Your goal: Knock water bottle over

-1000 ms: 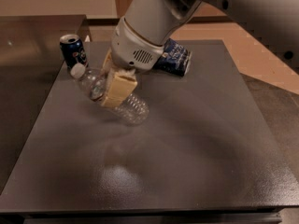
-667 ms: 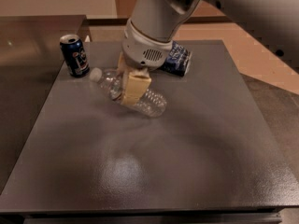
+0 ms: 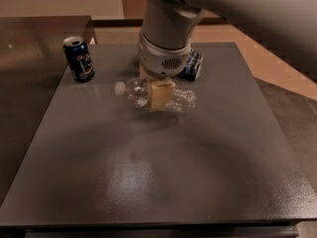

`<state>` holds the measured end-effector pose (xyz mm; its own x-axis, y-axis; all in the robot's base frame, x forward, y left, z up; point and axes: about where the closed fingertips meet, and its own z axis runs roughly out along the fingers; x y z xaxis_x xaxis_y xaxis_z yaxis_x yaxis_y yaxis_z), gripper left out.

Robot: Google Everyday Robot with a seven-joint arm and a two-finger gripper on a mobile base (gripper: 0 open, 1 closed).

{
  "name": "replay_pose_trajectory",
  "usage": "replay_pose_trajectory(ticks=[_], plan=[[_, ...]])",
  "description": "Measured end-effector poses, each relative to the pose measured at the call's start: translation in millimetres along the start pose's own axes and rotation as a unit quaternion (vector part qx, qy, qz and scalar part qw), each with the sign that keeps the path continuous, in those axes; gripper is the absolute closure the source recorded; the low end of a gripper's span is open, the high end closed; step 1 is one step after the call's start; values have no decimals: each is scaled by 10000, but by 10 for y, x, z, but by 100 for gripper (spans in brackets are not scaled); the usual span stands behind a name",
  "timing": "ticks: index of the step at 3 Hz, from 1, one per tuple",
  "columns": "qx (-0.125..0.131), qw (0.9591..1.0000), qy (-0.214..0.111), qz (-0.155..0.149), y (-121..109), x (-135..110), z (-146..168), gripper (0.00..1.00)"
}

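Note:
The water bottle, clear and ribbed with a white cap, is on its side above the dark table, cap pointing left. My gripper comes down from above the bottle's middle. One tan finger crosses the bottle's front and the other sits behind it, and the gripper is opening around the bottle. The label band is hidden behind the finger.
A dark blue drink can stands upright at the table's back left. Another blue can lies behind the gripper at the back. A metal counter adjoins on the left. The table's right edge drops to the floor.
The bottle went from tilted with its cap up-left to level above the table. The gripper moved right and toward the front with it.

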<state>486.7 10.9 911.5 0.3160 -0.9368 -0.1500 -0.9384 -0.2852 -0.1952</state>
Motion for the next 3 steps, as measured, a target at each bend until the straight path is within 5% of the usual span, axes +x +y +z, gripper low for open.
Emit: replay_pose_trajectory(ticks=[1,3], plan=[[31,9963,695,-512,138,112,106,58],[80,9959,745,-504,135,139,93,13]])
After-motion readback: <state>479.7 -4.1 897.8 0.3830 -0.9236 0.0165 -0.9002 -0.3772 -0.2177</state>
